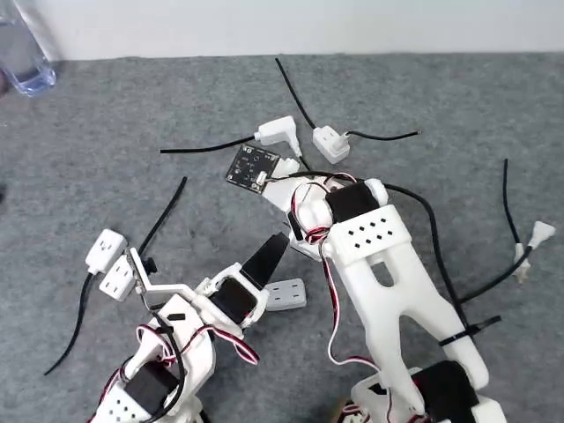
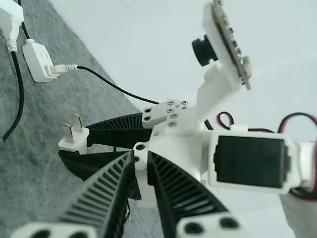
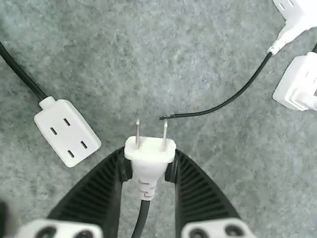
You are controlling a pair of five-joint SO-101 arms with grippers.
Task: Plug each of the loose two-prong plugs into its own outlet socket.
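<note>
A two-prong plug is held in the right claw. It is pinched by its white body between the two black fingers, and its cord runs back between them. The prongs are pointed out sideways from the claw, about square to the fingers, and nothing is touched by them. An outlet socket lies on the grey desk near the plug, off to one side of the prongs and not in front of them. Its face with the slots is turned up, and its long side is set at a slant to the prongs. So it is judged that the plug must be swung over to that side and tipped down before the prongs can be lined up with a pair of slots. The thin end of a black cord is seen just ahead of the prongs and could be bumped. The left claw is closed to a narrow point with nothing in it. The right arm is judged the nearer one for this socket.
</note>
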